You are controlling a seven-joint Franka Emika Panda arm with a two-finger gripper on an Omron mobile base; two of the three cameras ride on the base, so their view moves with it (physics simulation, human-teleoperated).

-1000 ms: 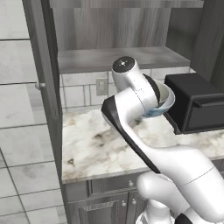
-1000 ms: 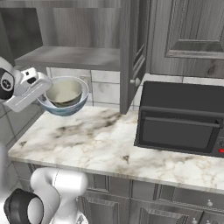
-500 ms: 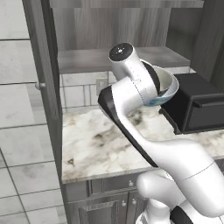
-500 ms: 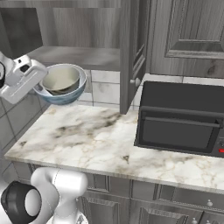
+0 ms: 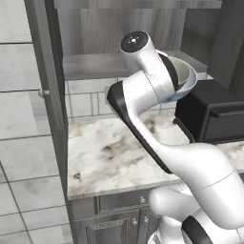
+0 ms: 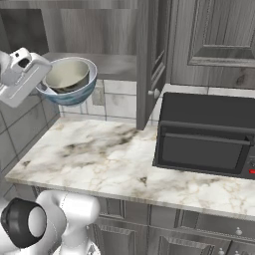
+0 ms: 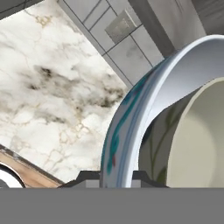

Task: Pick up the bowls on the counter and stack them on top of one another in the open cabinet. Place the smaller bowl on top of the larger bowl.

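Above the marble counter (image 6: 114, 159), our gripper (image 7: 114, 177) pinches the larger bowl's (image 6: 74, 92) rim, smaller bowl (image 6: 66, 74) nested inside; next we set both on the open cabinet (image 6: 117, 64) shelf.

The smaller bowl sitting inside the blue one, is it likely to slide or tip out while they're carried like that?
Possibly. The smaller bowl sits loose inside the larger bowl, which looks tilted, so it could shift. Both look glazed, probably slippery and breakable. The gripper pinches just the larger bowl's rim, so the load likely hangs off-centre.
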